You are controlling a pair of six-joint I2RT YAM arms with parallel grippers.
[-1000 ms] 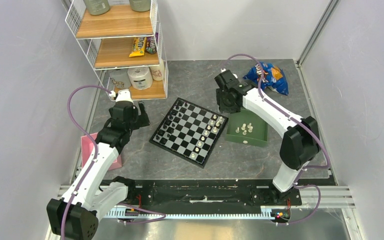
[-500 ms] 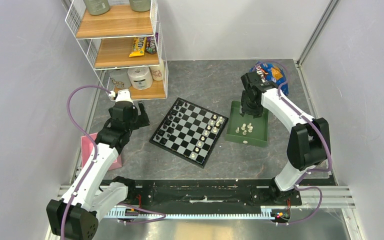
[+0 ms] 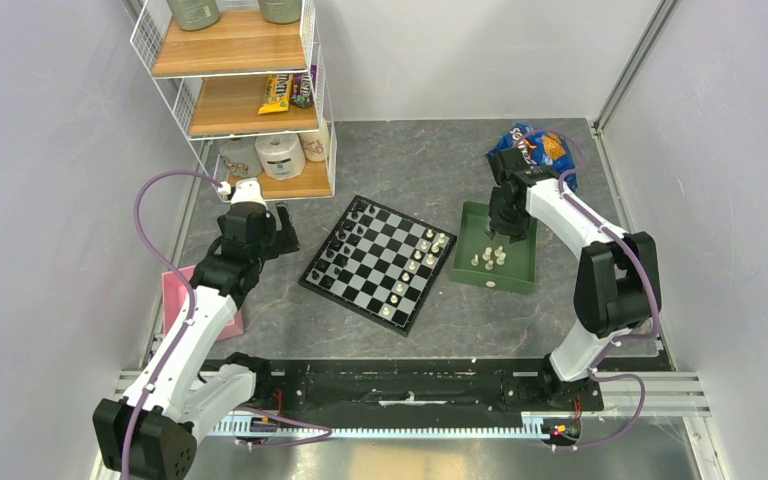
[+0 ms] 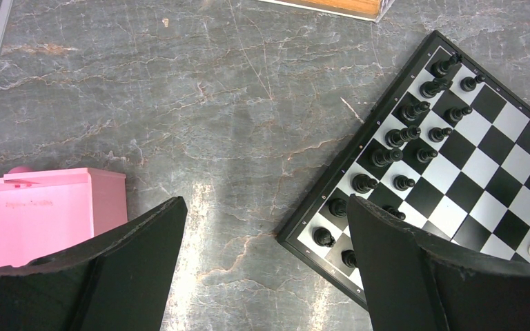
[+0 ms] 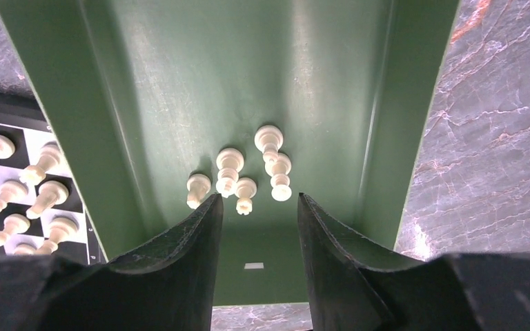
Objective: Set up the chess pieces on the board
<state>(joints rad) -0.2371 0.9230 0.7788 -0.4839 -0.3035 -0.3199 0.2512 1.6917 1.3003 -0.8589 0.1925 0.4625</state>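
The board (image 3: pixel 378 262) lies tilted mid-table, black pieces (image 4: pixel 400 138) along its left side and cream chess pieces (image 3: pixel 415 262) along its right side. Several more cream chess pieces (image 5: pixel 245 172) lie loose in the green tray (image 5: pixel 179 83) to the board's right. My right gripper (image 5: pixel 257 200) hangs open over that tray (image 3: pixel 505 278), fingertips just short of the loose pieces, nothing between them. Over bare table left of the board (image 4: pixel 483 165), my left gripper (image 4: pixel 266 203) stands wide open and empty.
A pink box (image 3: pixel 185 300) sits at the left table edge beside my left arm. A wire shelf (image 3: pixel 240 90) with snacks and paper rolls stands at the back left. A blue chip bag (image 3: pixel 535 150) lies behind the tray.
My right arm has swung from the board's far right corner over to the green tray and come down toward the loose pieces. The left arm has not moved.
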